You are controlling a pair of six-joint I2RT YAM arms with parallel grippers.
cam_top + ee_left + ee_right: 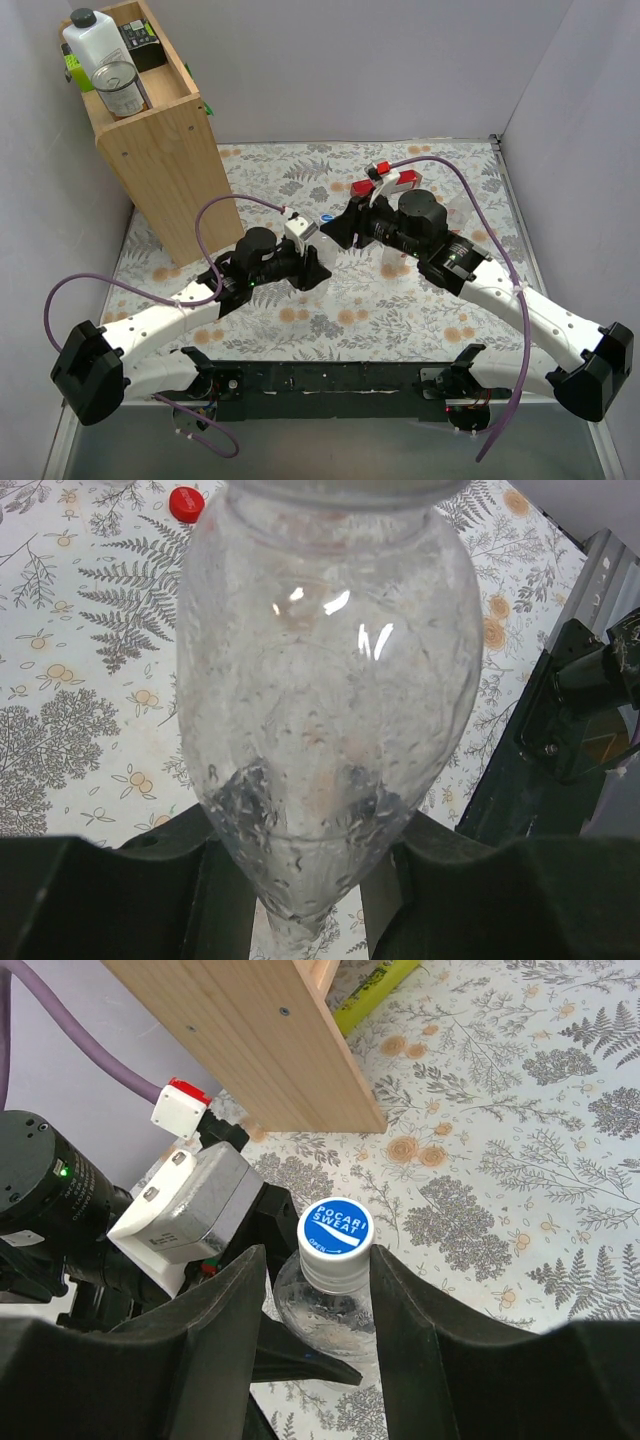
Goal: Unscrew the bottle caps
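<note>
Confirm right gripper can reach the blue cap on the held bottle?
Likely yes: the blue cap sits between the open fingers of the right gripper, nothing blocking; the left gripper grips the bottle.

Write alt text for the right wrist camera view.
A blue POCARI SWEAT cap on a clear bottle sits between the black jaws of the right gripper, seen from above. The left gripper holds the bottle's body from the left, over a floral tablecloth, with a wooden box behind.
</note>
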